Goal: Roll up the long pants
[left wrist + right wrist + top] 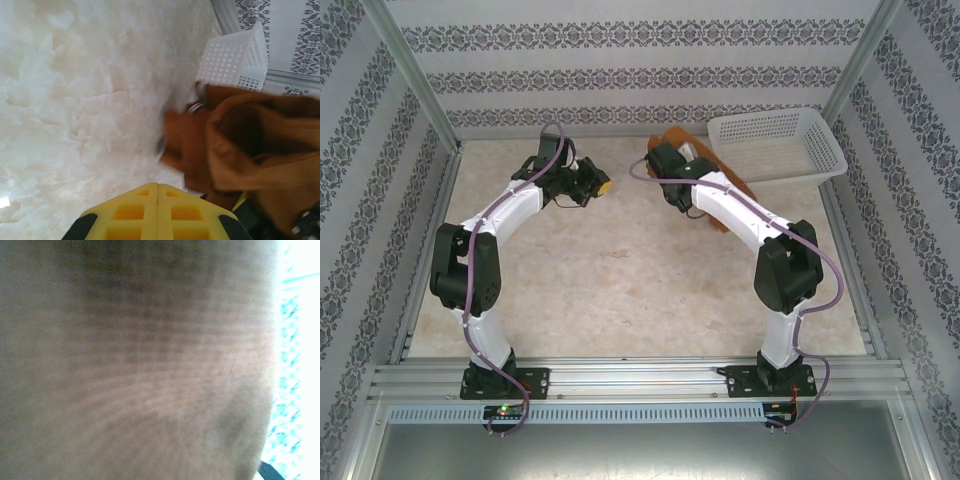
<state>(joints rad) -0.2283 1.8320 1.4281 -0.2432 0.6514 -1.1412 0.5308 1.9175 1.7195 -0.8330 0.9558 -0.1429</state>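
The long pants (672, 140) hang bunched from my right gripper above the back of the table, between my right arm and the basket. In the left wrist view the rust-brown pants (255, 145) rise in loose folds at the right, with two metal rings at their upper edge. My left gripper (604, 186) hovers left of the pants, and its yellow fingers (157, 186) are shut with nothing between them. My right gripper (660, 165) sits in the bunched cloth. Brown cloth (150, 365) covers the right wrist view and hides that gripper's fingers.
A white mesh basket (775, 145) stands at the back right, touching the pants; its corner (235, 55) shows above the cloth. Bare marbled tabletop (620, 270) stretches between the arms. Patterned walls and metal posts close in the back and sides.
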